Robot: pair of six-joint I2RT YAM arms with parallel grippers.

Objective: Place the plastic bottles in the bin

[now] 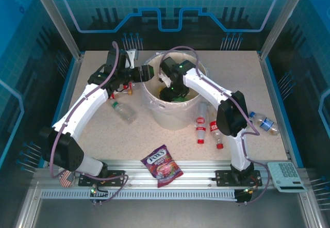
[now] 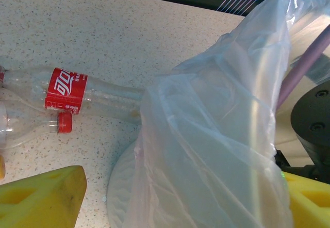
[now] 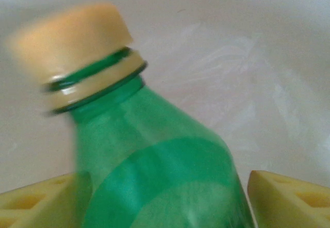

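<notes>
While 1 green bottle (image 3: 154,161) sits inside the bin (image 1: 172,117) between the right gripper's (image 3: 165,186) yellow fingers, I cannot tell whether they clamp it. The left gripper (image 2: 183,186) gapes wide around the bin's liner (image 2: 216,125), gripping nothing. On the speckled table (image 1: 139,135) lie at least 6 more:

- 2 red-labelled bottles (image 1: 200,127)
- 1 blue-labelled bottle (image 1: 264,124)
- 1 clear bottle (image 1: 124,110)
- 2 touching bottles (image 2: 93,91) beside the bin

1 candy bag (image 1: 162,165) and 1 calculator (image 1: 286,176) sit near the front edge. Blue panels wall the cell.
</notes>
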